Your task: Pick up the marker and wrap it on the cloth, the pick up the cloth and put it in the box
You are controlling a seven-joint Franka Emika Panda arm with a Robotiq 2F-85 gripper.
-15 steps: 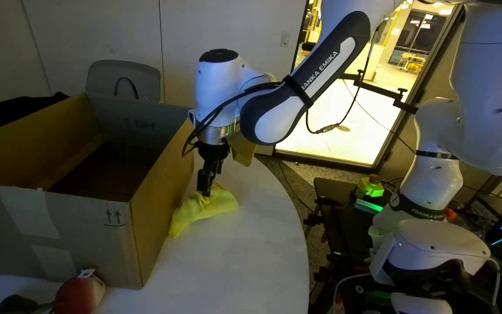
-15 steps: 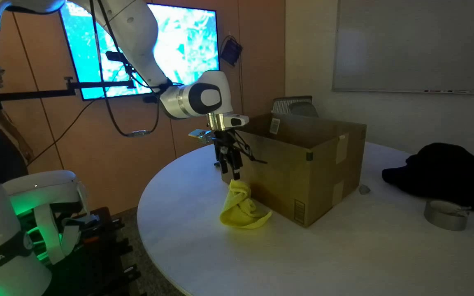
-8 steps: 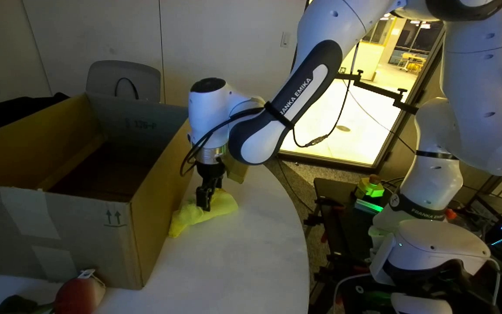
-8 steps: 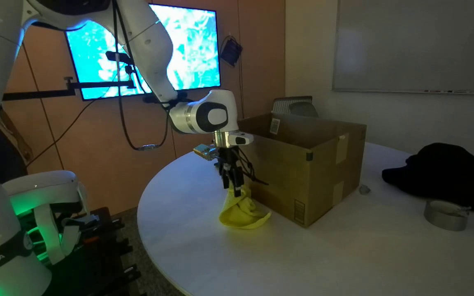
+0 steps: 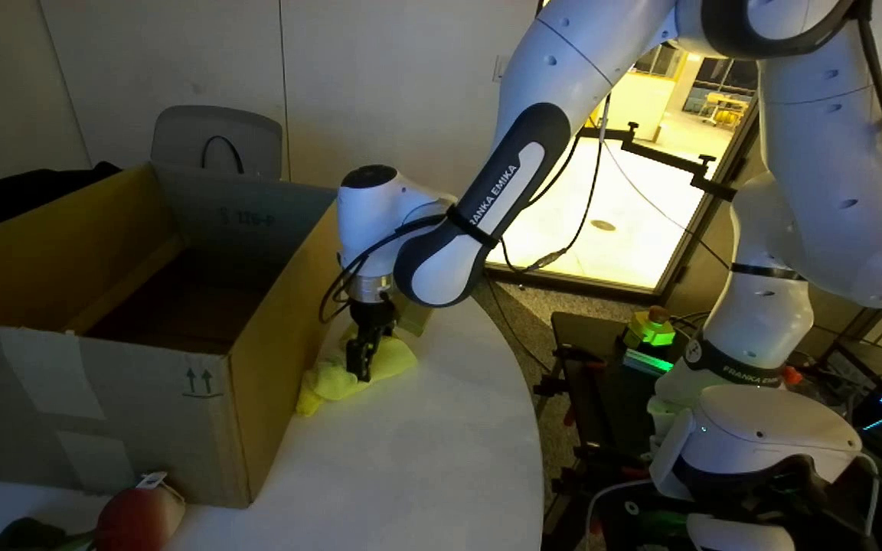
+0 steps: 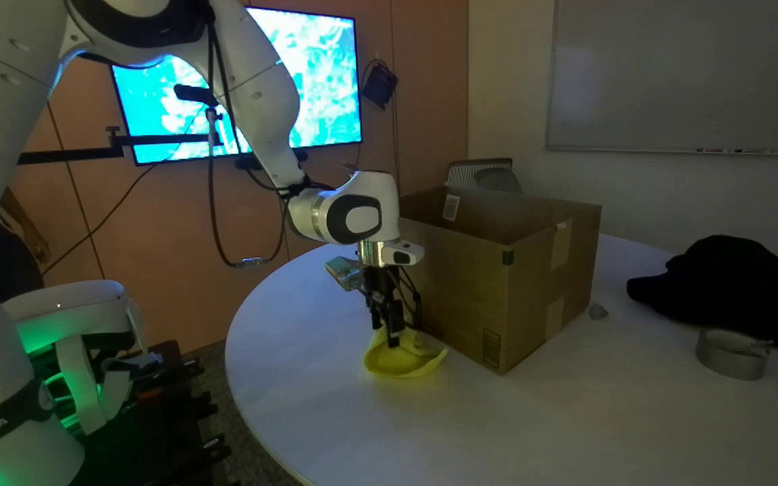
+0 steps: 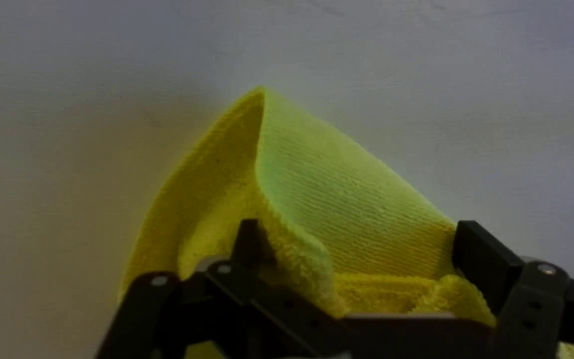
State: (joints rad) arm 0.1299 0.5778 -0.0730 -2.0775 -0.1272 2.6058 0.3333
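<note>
- In an exterior view, the white arm reaches over from the right and bends down, its black tool pointing straight at the yellow-green cloth.
- The cloth lies crumpled on the white surface, just beside the long wall of the cardboard box; from here I can't tell whether the two touch.
- The box stands upright and open at the top, with two small arrows printed near a corner and pale tape stuck across its end.
- Behind the box I can make out a grey chair, and in front of its near end sits a rounded red thing, partly cut off at the bottom of my view.
- In an exterior view, the tool's tips are down at the cloth, overlapping it, while the cloth spreads below them around a shallow hollow. The box rises just beside it.
- Well apart from the cloth on that surface rest a grey roll and, near it, a black heap.
- A bright screen glows behind the arm, and a whiteboard hangs at the upper right.
- In the wrist view, the jaws stand wide apart, with a folded part of the cloth loose between them; the tool has hold of nothing that I can see. A pointed corner of the cloth reaches out past the tips over the surface.
</note>
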